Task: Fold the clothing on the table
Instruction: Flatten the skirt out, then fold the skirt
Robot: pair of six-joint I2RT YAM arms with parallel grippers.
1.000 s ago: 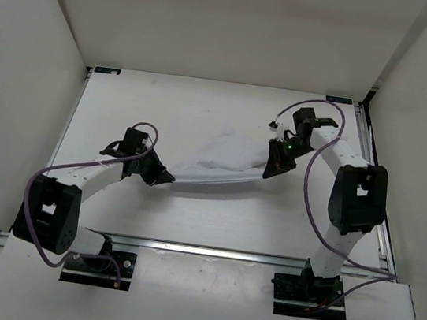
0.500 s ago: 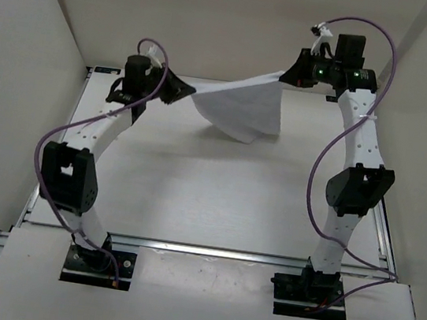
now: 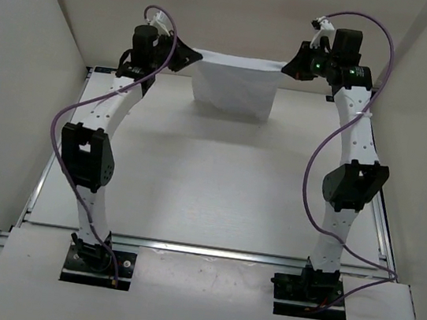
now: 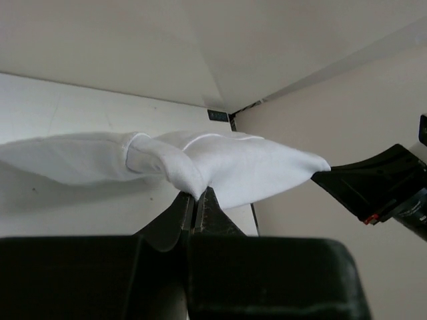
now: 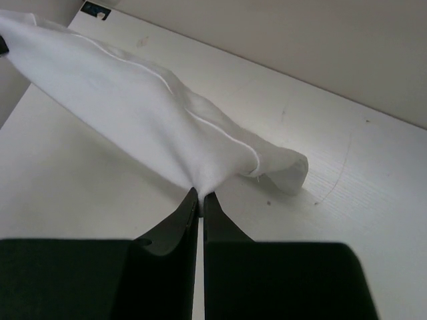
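The clothing point(image 3: 234, 87), a plain white cloth, hangs stretched in the air over the far part of the table point(image 3: 210, 183). Its top edge runs taut between my two grippers and its lower part drapes down. My left gripper point(image 3: 193, 55) is shut on the cloth's left top corner, and the pinched fold point(image 4: 193, 170) shows just above its fingertips point(image 4: 197, 200). My right gripper point(image 3: 285, 66) is shut on the right top corner; a bunch of cloth point(image 5: 167, 127) fans out from its tips point(image 5: 200, 199). Both arms reach high and far back.
White walls close in the table on the left, back and right. An aluminium rail point(image 3: 201, 249) runs along the near edge by the arm bases. Purple cables loop off both arms. The right gripper's black body point(image 4: 380, 183) shows in the left wrist view.
Both arms have lifted the clothing off the table and carried it to the far end, so the cloth went from lying partly on the table to a taut hanging sheet.
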